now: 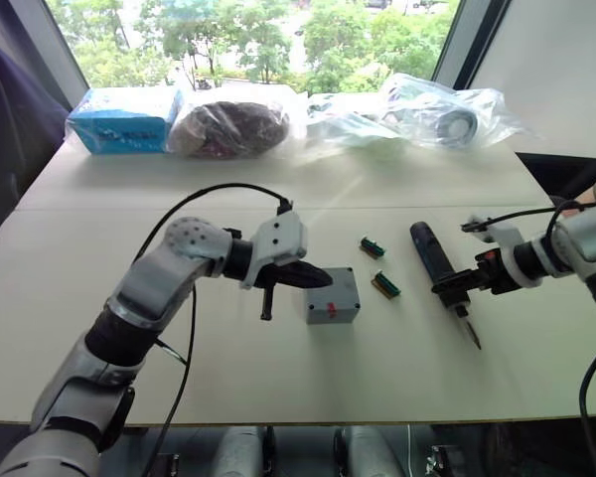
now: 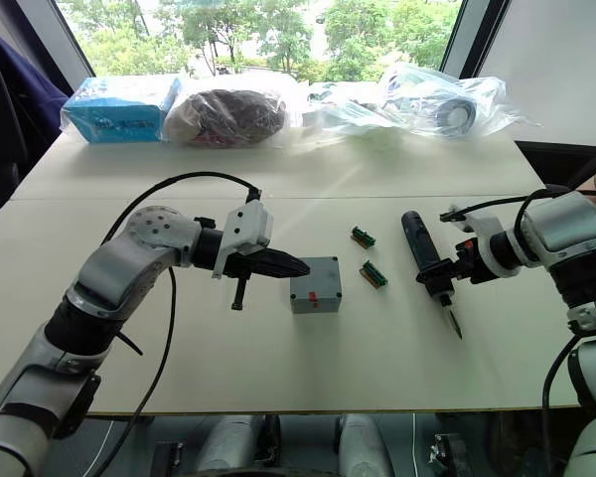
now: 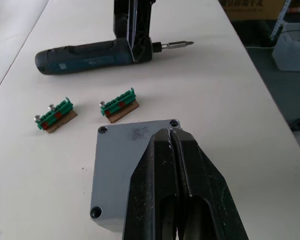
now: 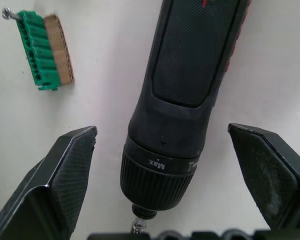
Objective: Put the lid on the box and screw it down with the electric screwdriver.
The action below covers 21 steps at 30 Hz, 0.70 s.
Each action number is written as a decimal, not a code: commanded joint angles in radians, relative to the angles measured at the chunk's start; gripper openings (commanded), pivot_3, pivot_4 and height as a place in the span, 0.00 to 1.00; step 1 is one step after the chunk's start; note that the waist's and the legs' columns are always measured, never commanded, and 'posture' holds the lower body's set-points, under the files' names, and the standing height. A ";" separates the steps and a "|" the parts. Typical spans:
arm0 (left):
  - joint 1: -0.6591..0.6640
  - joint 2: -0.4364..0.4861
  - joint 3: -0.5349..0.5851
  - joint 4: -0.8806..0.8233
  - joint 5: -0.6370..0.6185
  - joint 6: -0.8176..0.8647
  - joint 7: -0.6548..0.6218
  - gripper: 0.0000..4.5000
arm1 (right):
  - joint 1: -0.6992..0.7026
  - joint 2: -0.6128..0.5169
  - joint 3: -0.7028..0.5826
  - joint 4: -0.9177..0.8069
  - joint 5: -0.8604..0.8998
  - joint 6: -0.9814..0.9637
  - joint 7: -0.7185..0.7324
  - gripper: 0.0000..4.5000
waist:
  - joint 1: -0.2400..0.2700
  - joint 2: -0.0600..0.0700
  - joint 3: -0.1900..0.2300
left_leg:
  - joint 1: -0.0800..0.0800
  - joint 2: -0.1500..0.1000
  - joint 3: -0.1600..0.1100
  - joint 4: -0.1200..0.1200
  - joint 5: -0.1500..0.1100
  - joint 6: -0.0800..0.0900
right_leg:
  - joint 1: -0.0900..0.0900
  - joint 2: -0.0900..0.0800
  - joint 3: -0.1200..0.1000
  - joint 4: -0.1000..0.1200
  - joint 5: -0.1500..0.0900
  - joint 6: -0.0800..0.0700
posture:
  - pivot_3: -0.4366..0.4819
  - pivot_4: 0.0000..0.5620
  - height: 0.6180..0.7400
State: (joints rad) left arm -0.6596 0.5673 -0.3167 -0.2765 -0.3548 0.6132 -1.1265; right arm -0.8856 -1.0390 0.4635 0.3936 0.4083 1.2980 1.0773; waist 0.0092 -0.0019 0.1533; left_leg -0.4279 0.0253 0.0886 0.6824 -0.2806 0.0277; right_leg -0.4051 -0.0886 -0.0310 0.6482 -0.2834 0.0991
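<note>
The flat grey plastic lid sits on the small grey square box mid-worktop, partly hidden by the left gripper, fingers pressed together over it; the long black electric screwdriver lies toward the right edge – the right gripper spread around it; two green terminal blocks between.

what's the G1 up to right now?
It is mid lid-and-screw job. The lid already sits on the box, and the left gripper, jaws closed, rests over the lid's top. The right gripper has its jaws open on either side of the electric screwdriver, which lies flat on the table, not yet gripped. Two small green terminal blocks lie between box and driver.
</note>
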 commanded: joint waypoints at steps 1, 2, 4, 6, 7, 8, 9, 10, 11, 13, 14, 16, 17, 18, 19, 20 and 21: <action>0.023 0.005 0.051 -0.073 -0.025 0.034 0.051 0.00 | -0.048 0.041 0.070 0.070 -0.083 -0.074 0.062 0.98 | -0.001 0.000 0.000 | 0.000 0.000 0.000 0.000 0.000 0.000 | 0.000 0.000 0.000 0.000 0.000 0.000 | 0.48 0.27 1.00; 0.031 0.005 0.053 -0.083 -0.028 0.040 0.061 0.00 | -0.055 0.053 0.091 0.094 -0.110 -0.098 0.075 0.93 | -0.002 0.000 0.000 | 0.000 0.000 0.000 0.000 0.000 0.000 | 0.000 0.000 0.000 0.000 0.000 0.000 | 0.48 0.27 1.00; 0.044 0.004 0.057 -0.101 -0.032 0.055 0.080 0.00 | -0.064 0.069 0.125 0.132 -0.156 -0.133 0.105 0.83 | -0.003 -0.001 0.000 | 0.001 0.000 0.000 0.000 0.000 0.000 | 0.001 0.000 0.000 0.000 0.000 0.000 | 0.48 0.27 1.00; 0.053 0.003 0.059 -0.115 -0.037 0.068 0.099 0.00 | -0.068 0.076 0.151 0.157 -0.193 -0.159 0.141 0.68 | -0.004 -0.001 -0.001 | 0.001 0.000 0.000 0.000 0.000 0.000 | 0.001 0.000 0.000 0.000 0.000 0.000 | 0.48 0.27 1.00; 0.060 0.005 0.063 -0.122 -0.040 0.073 0.108 0.00 | -0.067 0.077 0.167 0.163 -0.213 -0.174 0.162 0.60 | -0.004 -0.001 -0.001 | 0.001 0.000 0.000 0.000 0.000 0.000 | 0.002 0.001 0.000 0.000 0.000 0.000 | 0.48 0.27 1.00; 0.064 0.006 0.065 -0.126 -0.042 0.077 0.115 0.00 | -0.067 0.080 0.176 0.171 -0.233 -0.188 0.174 0.53 | -0.004 -0.001 -0.001 | 0.001 0.000 0.000 0.001 0.000 0.000 | 0.002 0.001 0.000 0.000 0.000 0.000 | 0.48 0.27 1.00; 0.068 0.008 0.067 -0.129 -0.045 0.079 0.120 0.00 | -0.067 0.083 0.180 0.178 -0.248 -0.194 0.183 0.48 | -0.004 -0.001 -0.001 | 0.001 0.000 0.000 0.001 0.000 0.000 | 0.002 0.001 0.000 0.000 0.000 0.000 | 0.48 0.27 1.00; 0.068 0.009 0.068 -0.126 -0.045 0.079 0.123 0.00 | -0.069 0.089 0.178 0.190 -0.260 -0.199 0.192 0.40 | -0.004 -0.002 -0.001 | 0.002 0.001 0.000 0.001 0.000 0.000 | 0.002 0.001 -0.001 0.000 0.000 0.000 | 0.48 0.27 1.00; 0.065 0.008 0.068 -0.121 -0.043 0.077 0.128 0.00 | -0.070 0.096 0.170 0.203 -0.272 -0.203 0.191 0.39 | -0.003 -0.002 -0.001 | 0.002 0.001 -0.001 0.001 0.000 0.000 | 0.002 0.001 -0.001 0.000 0.000 0.000 | 0.48 0.27 1.00; 0.058 0.004 0.071 -0.105 -0.037 0.071 0.137 0.00 | -0.069 0.108 0.148 0.224 -0.299 -0.214 0.169 0.39 | -0.003 -0.004 -0.002 | 0.002 0.001 -0.001 0.001 0.000 0.000 | 0.004 0.001 -0.001 0.000 0.000 0.000 | 0.48 0.27 1.00; 0.053 0.004 0.072 -0.087 -0.033 0.063 0.137 0.00 | -0.073 0.114 0.128 0.239 -0.306 -0.214 0.154 0.39 | -0.003 -0.005 -0.003 | 0.003 0.001 -0.001 0.001 0.000 0.000 | 0.005 0.001 -0.001 0.000 0.000 0.000 | 0.48 0.27 1.00; 0.044 0.006 0.071 -0.047 -0.023 0.039 0.128 0.00 | -0.094 0.118 0.067 0.271 -0.314 -0.226 0.113 0.39 | -0.004 -0.007 -0.004 | 0.006 0.001 -0.001 0.001 0.000 0.000 | 0.008 0.001 -0.002 -0.001 0.000 0.000 | 0.48 0.27 1.00; 0.036 0.006 0.071 -0.023 -0.020 0.027 0.121 0.00 | -0.115 0.114 0.024 0.284 -0.315 -0.250 0.088 0.39 | -0.006 -0.007 -0.004 | 0.007 0.001 -0.001 0.001 0.000 0.000 | 0.009 0.000 -0.002 -0.001 0.000 -0.001 | 0.48 0.27 1.00; 0.027 0.004 0.074 0.001 -0.020 0.018 0.114 0.00 | -0.138 0.110 -0.018 0.293 -0.315 -0.274 0.062 0.39 | -0.007 -0.007 -0.003 | 0.008 0.001 -0.001 0.001 0.000 0.000 | 0.010 0.000 -0.002 -0.001 0.001 -0.001 | 0.48 0.27 1.00; 0.021 0.003 0.076 0.020 -0.020 0.009 0.108 0.00 | -0.154 0.110 -0.046 0.300 -0.317 -0.290 0.044 0.39 | -0.007 -0.005 -0.002 | 0.008 0.000 -0.001 0.001 0.000 -0.001 | 0.010 0.000 -0.001 -0.001 0.001 -0.002 | 0.48 0.27 1.00; 0.013 0.003 0.078 0.041 -0.021 -0.001 0.100 0.00 | -0.165 0.106 -0.073 0.296 -0.321 -0.316 0.022 0.39 | -0.006 -0.003 -0.001 | 0.008 0.000 0.000 0.001 0.000 -0.001 | 0.009 -0.001 -0.001 -0.001 0.001 -0.002 | 0.48 0.27 1.00; 0.004 0.000 0.080 0.066 -0.026 -0.010 0.089 0.00 | -0.169 0.102 -0.126 0.268 -0.311 -0.349 -0.020 0.39 | -0.005 0.000 0.001 | 0.007 -0.001 0.001 0.001 0.001 -0.001 | 0.008 -0.002 -0.001 -0.001 0.001 -0.002 | 0.48 0.27 1.00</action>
State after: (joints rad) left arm -0.6268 0.5698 -0.2597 -0.2320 -0.3795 0.6377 -1.0187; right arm -0.9966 -0.9136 0.4474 0.6987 0.1045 1.0145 1.1257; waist 0.0041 -0.0019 0.1541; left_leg -0.4227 0.0231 0.0898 0.6834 -0.2798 0.0262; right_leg -0.3994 -0.0915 -0.0315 0.6482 -0.2822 0.0976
